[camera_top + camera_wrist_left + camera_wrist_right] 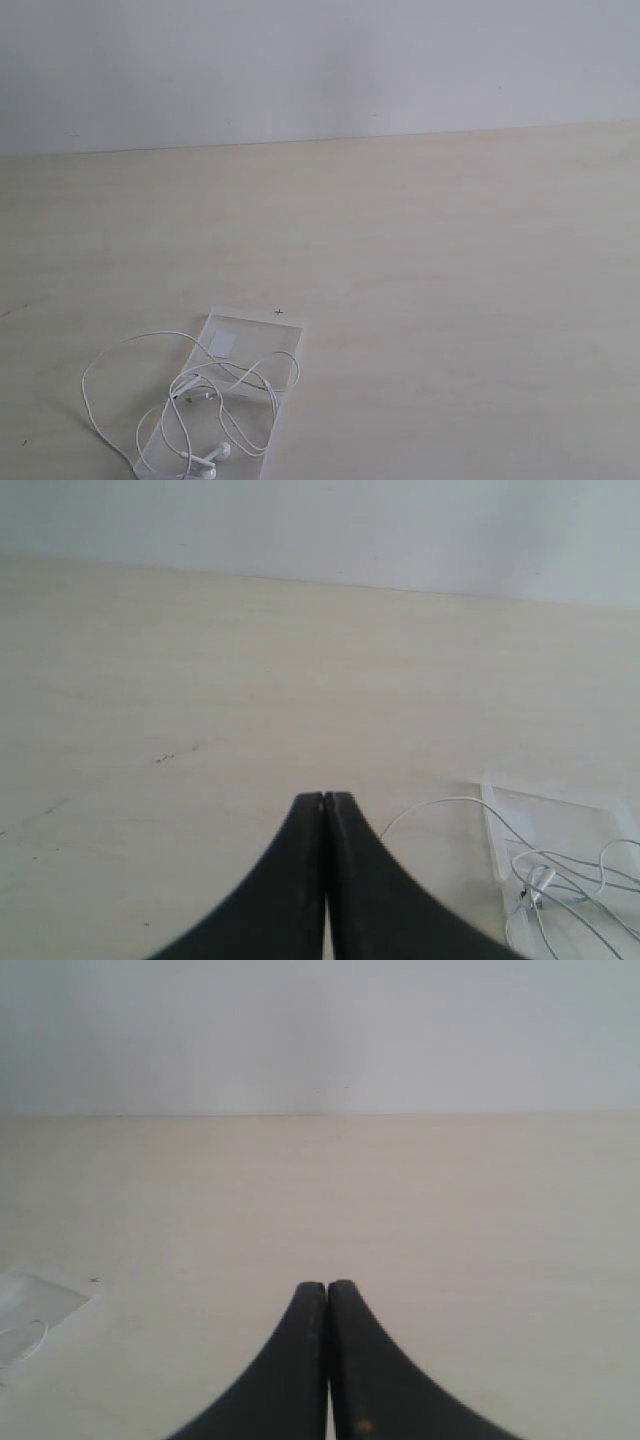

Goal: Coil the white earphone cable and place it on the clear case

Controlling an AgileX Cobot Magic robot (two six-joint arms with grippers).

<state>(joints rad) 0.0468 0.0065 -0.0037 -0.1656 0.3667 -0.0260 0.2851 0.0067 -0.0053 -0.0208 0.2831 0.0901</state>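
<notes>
Opening on the left gripper [323,798]: hanging well above the pale counter [150,680], pressing both black fingers [285,890] flat together, clamping nothing. Spotting the white earphone cable [540,878] just off to the side of those tips and slightly ahead, on the side facing the other arm, near but not touching. Seeing it sprawling in loose loops across the clear case [570,815] and sending one thin strand curving out over bare counter toward the left gripper, stopping short of the fingers.

Switching to the right gripper [327,1284]: pinching fully closed too, carrying nothing, pointing across plain counter toward the grey wall [300,1030]. Catching only a corner of the clear case and a sliver of cable far off to the side of this gripper, well apart, likewise on the side facing the other arm. Placing the case between the two grippers, then, and much nearer the left one.

Going wide to the exterior view: finding the case lying open and flat, showing a small white square sticker [222,345] in the farther half. Watching the cable tangling over both halves, resting its two earbuds [222,450] at the near end and spilling one wide loop off the case onto the counter on the left gripper's side. Looking loose rather than neatly coiled.
</notes>
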